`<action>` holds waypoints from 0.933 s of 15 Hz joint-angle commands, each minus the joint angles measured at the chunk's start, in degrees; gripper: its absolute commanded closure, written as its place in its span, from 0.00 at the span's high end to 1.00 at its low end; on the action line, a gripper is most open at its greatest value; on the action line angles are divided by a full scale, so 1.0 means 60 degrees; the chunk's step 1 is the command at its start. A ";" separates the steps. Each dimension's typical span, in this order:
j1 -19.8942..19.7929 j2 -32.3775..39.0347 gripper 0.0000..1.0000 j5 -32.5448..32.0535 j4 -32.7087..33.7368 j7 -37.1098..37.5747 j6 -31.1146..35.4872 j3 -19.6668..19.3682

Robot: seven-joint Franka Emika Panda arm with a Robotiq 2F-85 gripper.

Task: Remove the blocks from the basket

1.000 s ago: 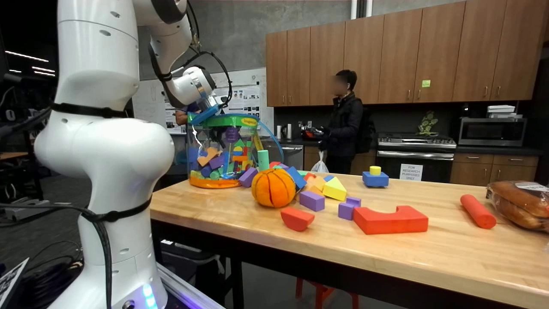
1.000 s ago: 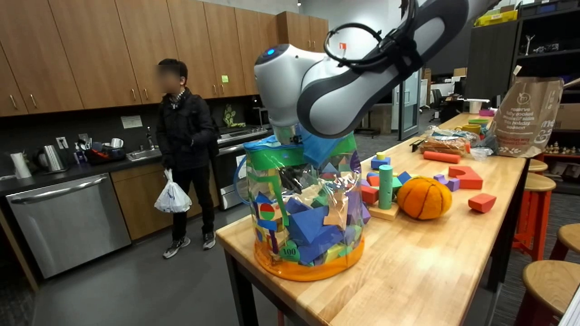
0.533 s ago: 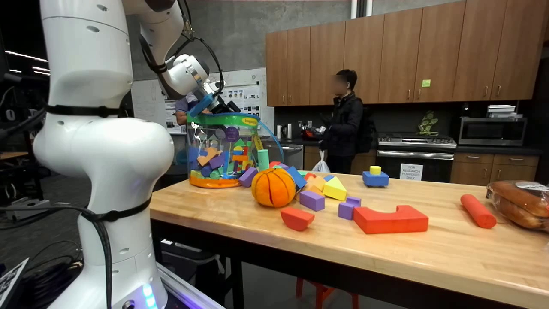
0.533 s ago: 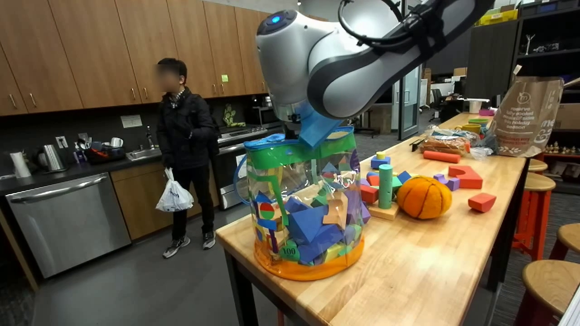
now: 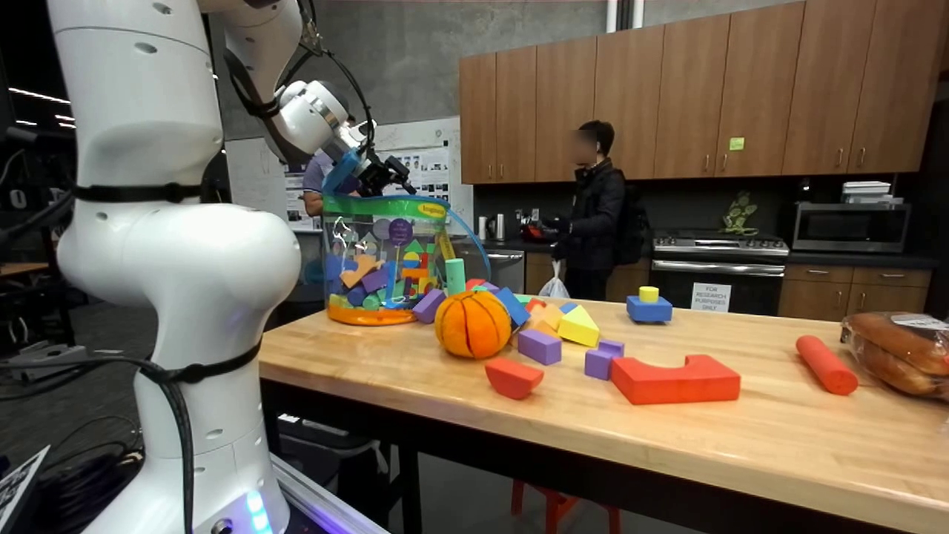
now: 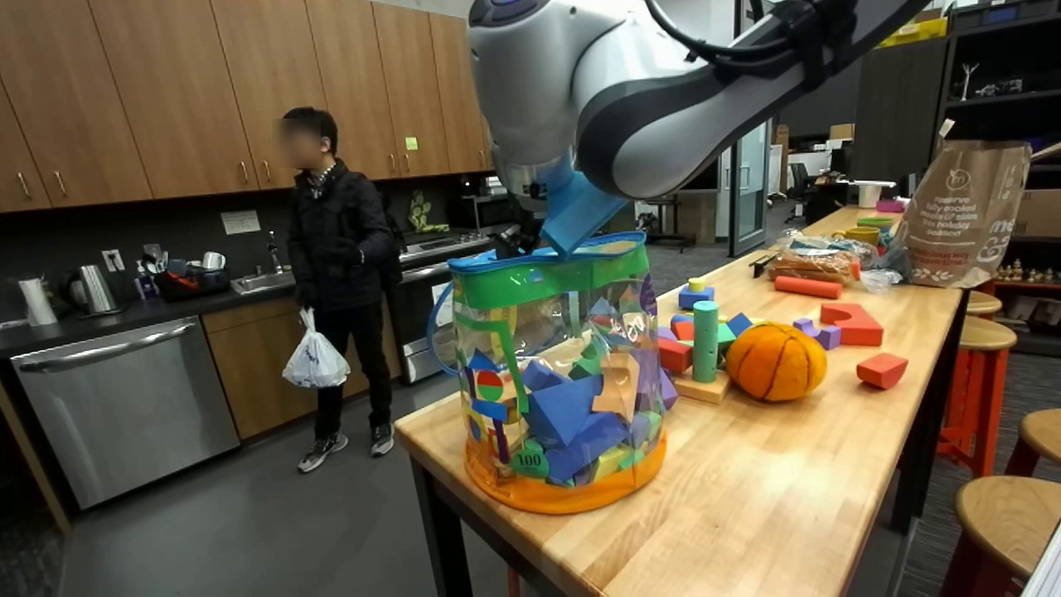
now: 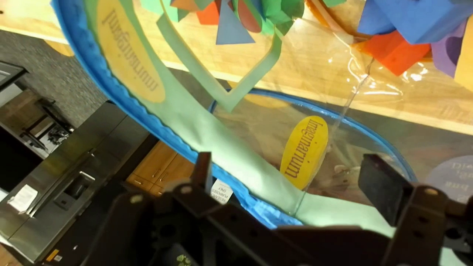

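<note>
Blocks (image 6: 568,410) heaped in basket (image 6: 547,282) | more on table (image 6: 746,497) | tool (image 7: 290,177) at basket's top | jaws spread apart

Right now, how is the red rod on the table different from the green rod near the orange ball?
The red rod lies on its side; the green rod stands upright. The red rod is beside the wrapped bread; the green rod is close to the orange ball. Both are long and round, and both are outside the basket.
</note>
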 commanded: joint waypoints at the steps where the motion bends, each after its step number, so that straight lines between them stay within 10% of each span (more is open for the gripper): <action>1: 0.0020 -0.0166 1.00 -0.0581 0.0040 0.0250 -0.0089 0.0167; 14: 0.0428 0.2736 1.00 -0.2120 0.3345 -0.0577 -0.0459 0.0081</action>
